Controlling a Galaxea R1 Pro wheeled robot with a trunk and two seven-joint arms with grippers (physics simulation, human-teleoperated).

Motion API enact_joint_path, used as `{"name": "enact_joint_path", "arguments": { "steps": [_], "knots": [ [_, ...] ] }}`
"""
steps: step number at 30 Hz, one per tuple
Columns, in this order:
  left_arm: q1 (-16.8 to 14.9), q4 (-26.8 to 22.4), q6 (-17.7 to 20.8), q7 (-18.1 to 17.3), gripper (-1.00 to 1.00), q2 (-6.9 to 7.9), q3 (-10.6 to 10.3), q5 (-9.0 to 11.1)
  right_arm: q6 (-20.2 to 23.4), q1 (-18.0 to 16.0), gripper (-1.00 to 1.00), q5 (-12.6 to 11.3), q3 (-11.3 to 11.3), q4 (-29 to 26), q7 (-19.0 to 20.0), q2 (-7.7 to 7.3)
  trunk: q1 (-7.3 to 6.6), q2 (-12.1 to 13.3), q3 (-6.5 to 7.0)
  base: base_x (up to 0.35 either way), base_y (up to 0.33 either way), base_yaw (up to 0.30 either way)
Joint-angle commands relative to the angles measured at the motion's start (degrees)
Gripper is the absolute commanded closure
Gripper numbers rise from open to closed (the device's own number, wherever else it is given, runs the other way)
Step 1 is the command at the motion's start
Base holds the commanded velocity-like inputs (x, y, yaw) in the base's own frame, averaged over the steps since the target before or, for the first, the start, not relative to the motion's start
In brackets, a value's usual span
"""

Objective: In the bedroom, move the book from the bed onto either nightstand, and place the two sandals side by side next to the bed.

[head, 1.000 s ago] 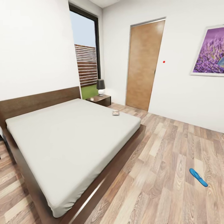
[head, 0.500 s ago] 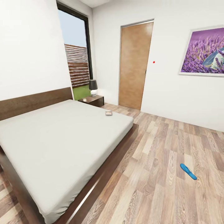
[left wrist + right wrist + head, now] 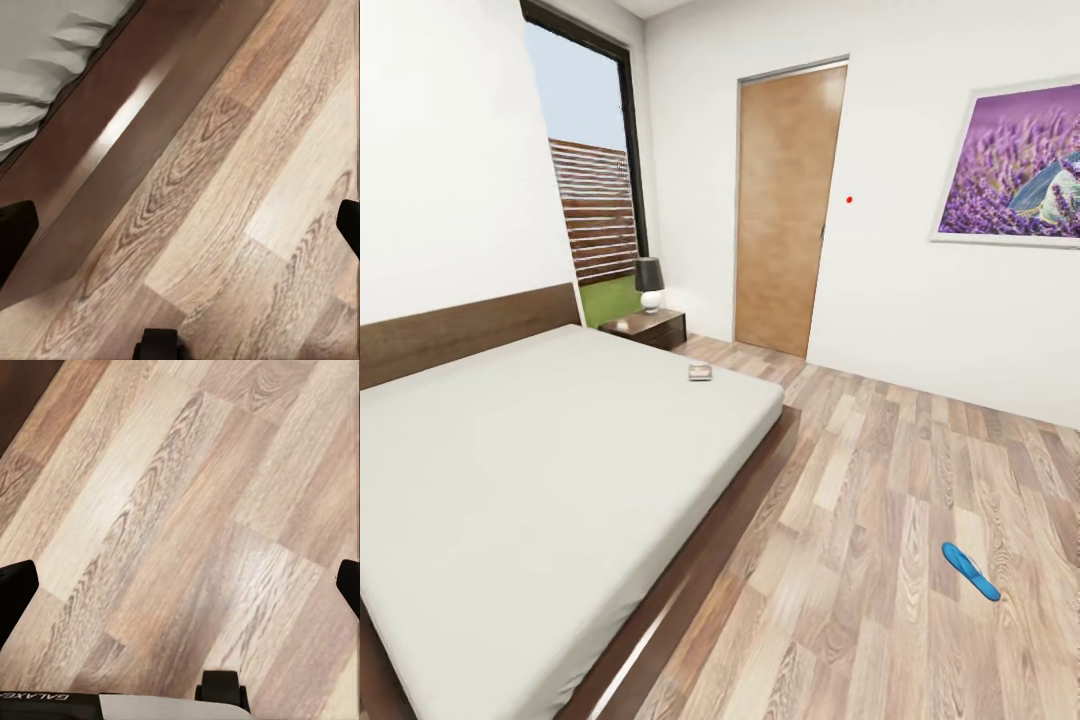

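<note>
L gripper (image 3: 180, 225) is hanging w/ fingers spread wide apart, nothing between them, over wood-plank floor (image 3: 255, 187) right beside the bed's dark frame (image 3: 112, 135). R gripper (image 3: 180, 585) is likewise hanging released, empty, above bare planks. In head view, the bed (image 3: 540, 470) is taking up the near left, grey mattress on dark wood frame. One blue sandal (image 3: 970, 571) is lying flat on the floor at right, well apart from the bed. The book (image 3: 701, 373) is sitting on the mattress near its far corner. Beyond it, the nightstand (image 3: 648, 327) is standing by the headboard w/ a lamp (image 3: 650, 284) on top, next to the tall window (image 3: 585, 200). A wood door (image 3: 785, 210) and a purple picture (image 3: 1015, 165) are showing on the far wall.
</note>
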Motion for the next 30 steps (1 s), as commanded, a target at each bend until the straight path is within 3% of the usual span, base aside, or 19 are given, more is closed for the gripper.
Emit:
{"name": "enact_joint_path", "arguments": {
  "steps": [1,23,30],
  "knots": [
    [-0.02,0.02,-0.16,0.01,-1.0,-0.05,0.17,-0.01,-0.08,0.0,-1.0,0.03,-0.3,-0.04,0.47,0.03,0.03,-0.02,-0.04,0.312,-0.072,-0.198],
    [-0.02,0.02,-0.2,0.01,-1.0,-0.05,0.15,0.05,-0.05,0.0,-1.0,0.11,-0.18,-0.04,0.47,0.11,0.03,-0.02,-0.04,0.306,-0.019,-0.019],
    [-0.02,0.02,-0.2,0.01,-1.0,-0.05,0.08,0.05,-0.04,0.0,-1.0,0.04,-0.18,-0.04,0.55,0.03,0.03,-0.02,-0.04,0.103,0.0,-0.161]
  ]
}}
